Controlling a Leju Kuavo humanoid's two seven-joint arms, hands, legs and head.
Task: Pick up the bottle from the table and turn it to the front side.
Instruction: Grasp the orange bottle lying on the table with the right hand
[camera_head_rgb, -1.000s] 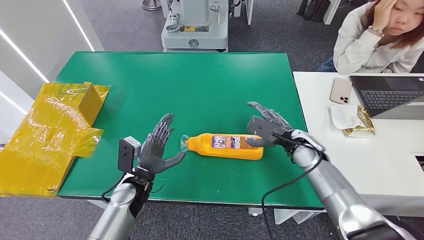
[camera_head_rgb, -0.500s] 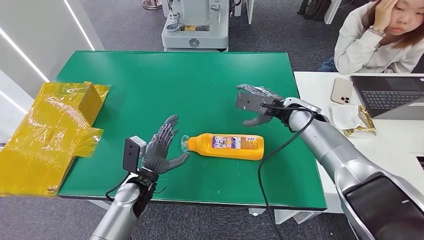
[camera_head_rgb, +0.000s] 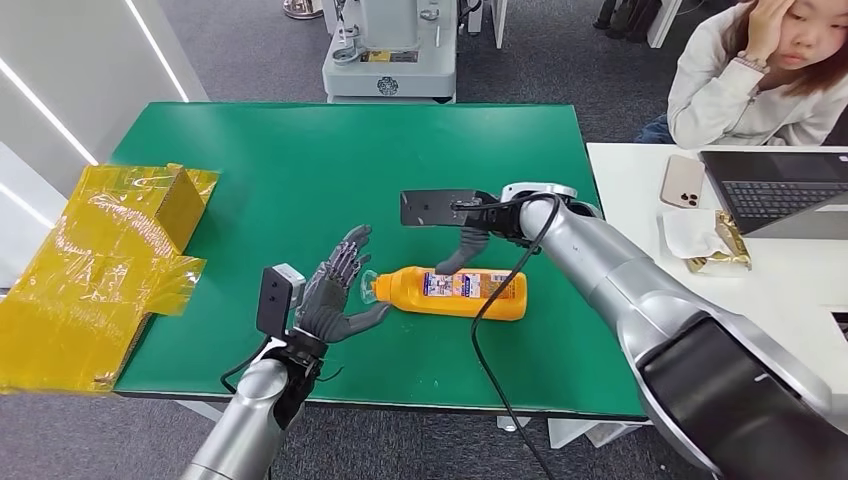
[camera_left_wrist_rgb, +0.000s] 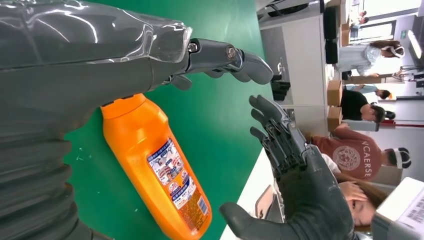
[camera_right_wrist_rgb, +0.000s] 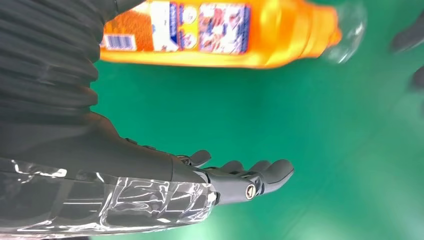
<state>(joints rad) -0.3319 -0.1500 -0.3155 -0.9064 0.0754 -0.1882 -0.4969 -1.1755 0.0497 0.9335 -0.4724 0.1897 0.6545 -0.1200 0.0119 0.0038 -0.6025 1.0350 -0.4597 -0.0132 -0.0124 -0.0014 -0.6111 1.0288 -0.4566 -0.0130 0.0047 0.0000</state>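
An orange bottle with a printed label lies on its side on the green table, its clear cap pointing toward my left hand. That left hand is open, fingers spread, right beside the cap and holding nothing. My right hand hangs open just over the far side of the bottle's middle, fingers pointing left; whether it touches is unclear. The left wrist view has the bottle between my left fingers and the right hand. In the right wrist view the bottle lies apart from the spread fingers.
A yellow film-wrapped box sits on the table's left edge. A white desk on the right carries a phone, a laptop and a packet; a person sits behind it. A grey machine stands beyond the table.
My right hand left the bottle's base end, swung up and left, and now hangs over the bottle's middle. The left hand crept slightly toward the cap. The bottle stayed put.
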